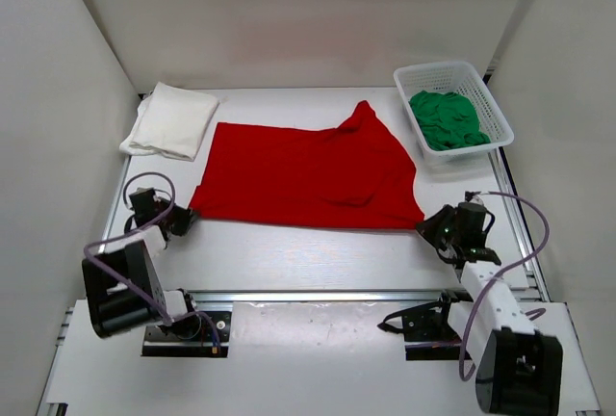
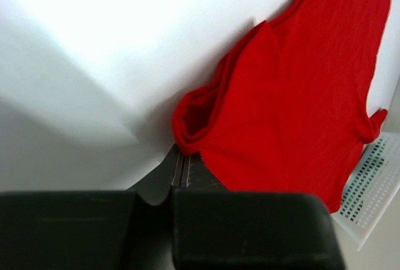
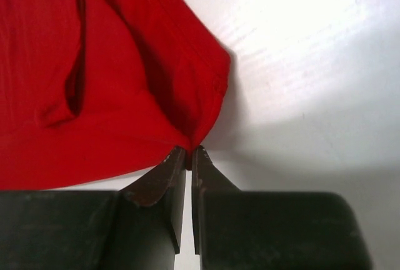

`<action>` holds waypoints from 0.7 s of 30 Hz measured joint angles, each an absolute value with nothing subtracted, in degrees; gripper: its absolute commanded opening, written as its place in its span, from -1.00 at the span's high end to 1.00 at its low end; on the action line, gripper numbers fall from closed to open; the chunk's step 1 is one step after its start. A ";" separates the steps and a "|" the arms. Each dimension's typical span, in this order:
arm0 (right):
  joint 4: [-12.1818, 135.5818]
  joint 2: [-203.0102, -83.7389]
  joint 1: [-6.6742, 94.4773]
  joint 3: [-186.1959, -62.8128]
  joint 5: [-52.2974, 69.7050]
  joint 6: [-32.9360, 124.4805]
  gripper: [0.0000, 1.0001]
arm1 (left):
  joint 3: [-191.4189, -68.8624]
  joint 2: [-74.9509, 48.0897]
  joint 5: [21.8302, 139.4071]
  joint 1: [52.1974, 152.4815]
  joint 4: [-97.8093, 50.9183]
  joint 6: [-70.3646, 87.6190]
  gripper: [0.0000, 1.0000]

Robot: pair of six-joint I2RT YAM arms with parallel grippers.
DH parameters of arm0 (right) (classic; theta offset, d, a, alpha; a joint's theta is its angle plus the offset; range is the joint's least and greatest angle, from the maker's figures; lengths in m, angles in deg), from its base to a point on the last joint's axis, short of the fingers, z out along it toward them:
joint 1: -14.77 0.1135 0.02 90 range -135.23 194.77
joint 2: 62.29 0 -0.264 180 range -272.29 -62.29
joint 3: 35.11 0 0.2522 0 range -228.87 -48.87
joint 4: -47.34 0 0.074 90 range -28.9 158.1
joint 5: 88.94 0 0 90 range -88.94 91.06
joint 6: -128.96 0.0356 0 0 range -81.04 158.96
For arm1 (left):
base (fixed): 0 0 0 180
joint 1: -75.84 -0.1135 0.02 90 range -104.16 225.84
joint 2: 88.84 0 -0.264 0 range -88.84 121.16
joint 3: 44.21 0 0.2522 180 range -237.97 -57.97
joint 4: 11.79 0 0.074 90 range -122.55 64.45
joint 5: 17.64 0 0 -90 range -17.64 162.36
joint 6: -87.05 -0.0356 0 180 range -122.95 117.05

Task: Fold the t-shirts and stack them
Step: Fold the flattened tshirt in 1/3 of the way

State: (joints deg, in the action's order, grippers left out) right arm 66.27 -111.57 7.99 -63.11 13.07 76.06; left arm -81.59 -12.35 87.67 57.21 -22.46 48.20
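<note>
red t-shirt (image 1: 308, 175): was soft matt cloth
basket (image 1: 433, 68): was white plastic mesh
bench (image 1: 308, 252): looked smooth, slightly glossy

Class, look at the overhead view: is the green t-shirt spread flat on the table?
No, the green t-shirt lies bunched inside the white mesh basket at the far right.

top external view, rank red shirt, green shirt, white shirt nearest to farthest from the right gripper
1. red shirt: spread mid-table, its near right corner pinched by the right gripper.
2. green shirt: bunched in the basket, far right.
3. white shirt: folded, far left.
</note>
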 measured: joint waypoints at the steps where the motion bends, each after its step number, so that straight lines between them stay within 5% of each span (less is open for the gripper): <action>1: 68.15 -109.03 7.88 -62.50 13.40 76.34 1.00 | -80.32 -14.84 88.72 55.76 -23.83 47.33 1.00; 6: 77.88 -97.34 8.95 -61.65 14.84 78.73 1.00 | -76.21 -29.18 89.35 51.02 -34.72 41.71 1.00; 10: 84.26 -89.58 14.39 -61.03 12.31 83.03 0.95 | -73.98 -37.83 88.54 54.13 -39.33 38.46 0.19; 12: 86.62 -86.33 17.28 -60.71 10.36 85.04 0.49 | -72.91 -38.73 88.63 53.23 -41.08 37.69 -0.22; 17: 89.40 -86.15 17.19 -60.86 8.02 85.26 0.02 | -75.56 -35.58 89.53 51.20 -42.83 37.30 -0.31; 21: 89.84 -89.84 15.62 -63.59 8.13 81.68 0.19 | -78.22 -35.25 89.07 55.48 -42.46 37.60 -0.13</action>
State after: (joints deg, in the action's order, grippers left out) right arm 89.84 -89.84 15.62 -63.59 8.13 81.68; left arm -78.22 -35.25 89.07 55.48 -42.46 37.60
